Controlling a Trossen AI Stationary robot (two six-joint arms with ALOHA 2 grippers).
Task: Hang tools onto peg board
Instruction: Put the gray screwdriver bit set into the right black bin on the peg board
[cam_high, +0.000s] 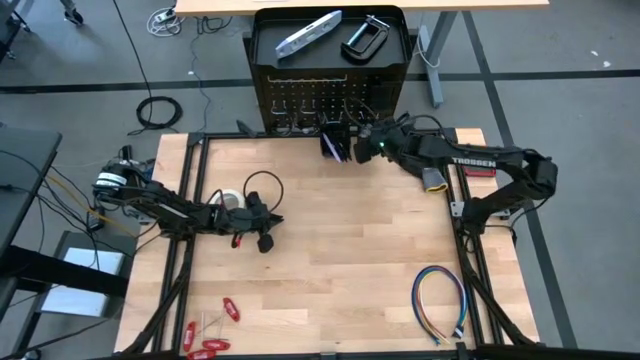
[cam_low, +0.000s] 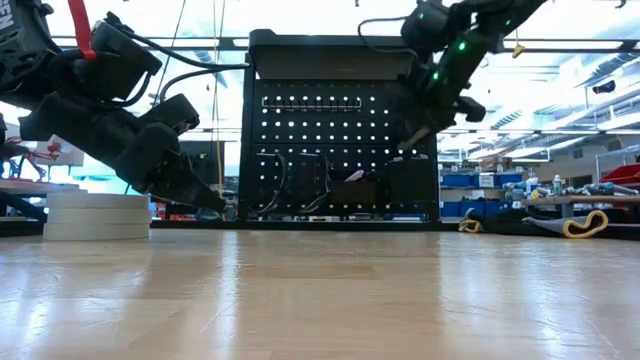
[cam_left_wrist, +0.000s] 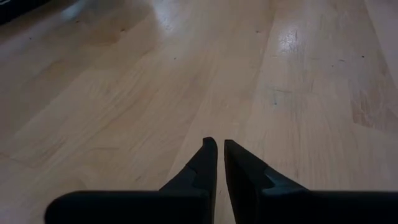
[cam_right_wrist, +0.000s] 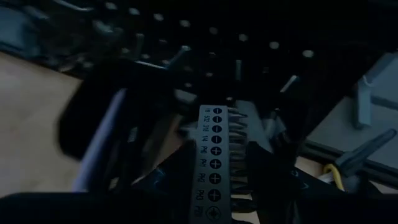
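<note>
While the right gripper is held at the peg board face, partly open around a grey screwdriver-bit strip, the strip could slip before catching a hook; the left gripper, nearly closed and empty, rests well forward of the board.

The peg board is placed upright at the far edge of the desk; it is a black panel with rows of small holes. On its tray-like top a silver bar-shaped tool and a black C-clamp are laid side by side. A grey strip of screwdriver bits is held close before the panel. White tape rolls are stacked flat on the desk. Red-handled hand tools are lying near the front left corner.
</note>
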